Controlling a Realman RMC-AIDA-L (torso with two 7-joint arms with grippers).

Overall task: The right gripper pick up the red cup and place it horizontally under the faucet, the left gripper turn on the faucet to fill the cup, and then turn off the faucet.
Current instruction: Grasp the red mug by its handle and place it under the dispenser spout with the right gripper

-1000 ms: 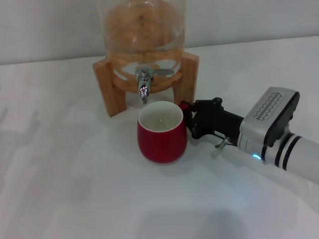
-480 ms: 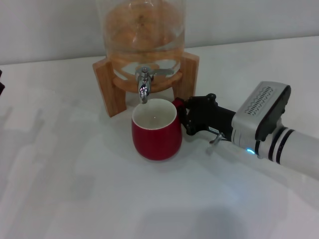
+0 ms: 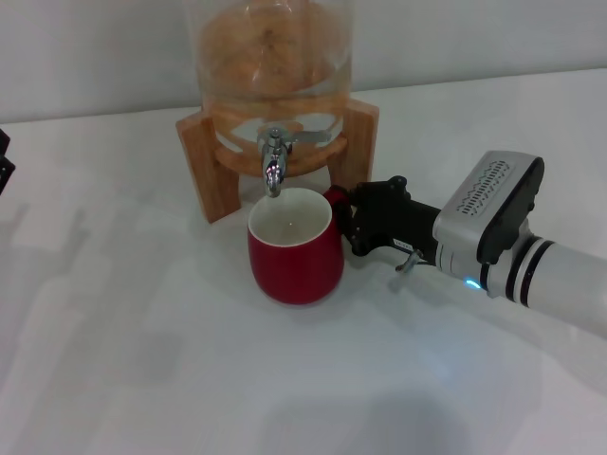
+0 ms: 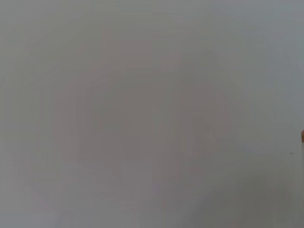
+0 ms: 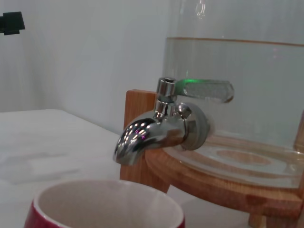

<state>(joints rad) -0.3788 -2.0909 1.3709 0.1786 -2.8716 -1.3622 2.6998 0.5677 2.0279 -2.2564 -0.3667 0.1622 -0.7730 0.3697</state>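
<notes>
The red cup (image 3: 294, 248) stands upright on the white table, its white inside showing, right under the spout of the chrome faucet (image 3: 273, 163). My right gripper (image 3: 345, 220) is at the cup's right side, shut on its handle. In the right wrist view the faucet (image 5: 156, 128) is close above the cup's rim (image 5: 109, 205), and its lever points sideways. Only a black bit of my left gripper (image 3: 4, 161) shows at the far left edge, well away from the faucet. It also shows as a small black shape in the right wrist view (image 5: 12, 23).
The faucet belongs to a glass water jar (image 3: 270, 57) on a wooden stand (image 3: 199, 166) at the back of the white table (image 3: 142, 360). The stand's legs are on both sides of the cup. The left wrist view shows only a plain pale surface.
My right gripper has carried the cup left and back, bringing it under the spout. A black bit of the left gripper has come into view at the left edge.
</notes>
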